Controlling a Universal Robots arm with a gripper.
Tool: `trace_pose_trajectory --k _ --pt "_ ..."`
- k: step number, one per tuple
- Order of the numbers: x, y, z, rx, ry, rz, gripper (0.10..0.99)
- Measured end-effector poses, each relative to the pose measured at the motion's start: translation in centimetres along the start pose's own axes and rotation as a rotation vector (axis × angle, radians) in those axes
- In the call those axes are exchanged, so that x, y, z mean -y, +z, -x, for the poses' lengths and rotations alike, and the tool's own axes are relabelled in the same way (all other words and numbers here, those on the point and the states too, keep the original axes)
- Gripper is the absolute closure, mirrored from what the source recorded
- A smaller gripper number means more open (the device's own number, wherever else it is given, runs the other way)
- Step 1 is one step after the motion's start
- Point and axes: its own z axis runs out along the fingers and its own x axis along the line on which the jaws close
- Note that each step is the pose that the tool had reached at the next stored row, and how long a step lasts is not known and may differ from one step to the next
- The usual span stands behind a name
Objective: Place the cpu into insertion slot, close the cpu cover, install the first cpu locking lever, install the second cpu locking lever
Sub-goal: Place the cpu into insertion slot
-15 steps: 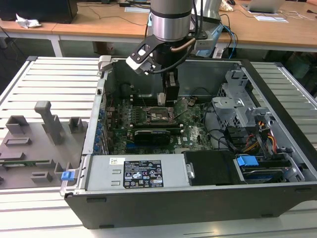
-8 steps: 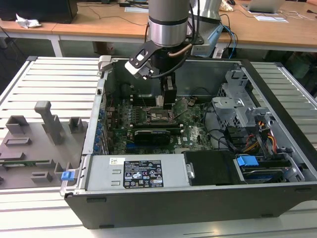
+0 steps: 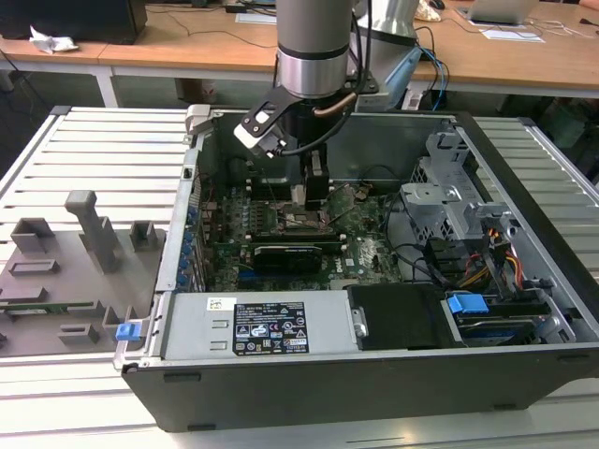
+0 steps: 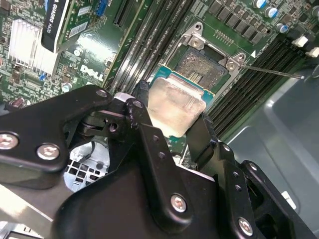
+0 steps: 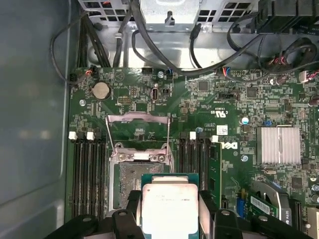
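The gripper (image 3: 314,192) hangs down in the middle of the exterior view, inside the open computer box (image 3: 374,383). Its two black fingers (image 4: 141,112) pinch the chip (image 4: 175,107) by two of its sides. That way its shiny top faces up and it can go down flat.

In both wrist views the chip (image 5: 169,209) sits over the near edge of the slot (image 5: 127,184). I think it is not down in it yet. The slot is bare and dark inside.

The cover (image 5: 138,118) stands flipped up on the far side of the slot, and a thin wire lever (image 4: 274,71) is swung out. So nothing blocks the way in.

In the exterior view the slot (image 3: 301,220) lies on the green board (image 3: 370,253), right under the gripper.
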Motion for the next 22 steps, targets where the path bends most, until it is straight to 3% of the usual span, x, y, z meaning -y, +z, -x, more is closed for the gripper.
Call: trace_pose_trajectory --k 10,18,22 --pt "0.56 0.48 -0.25 0.0 0.0 0.0 0.545" --pt "0.78 2.12 -0.83 0.0 0.0 0.0 0.545" --pt "0.82 2.46 -0.82 -0.0001 0.0 0.0 0.545"
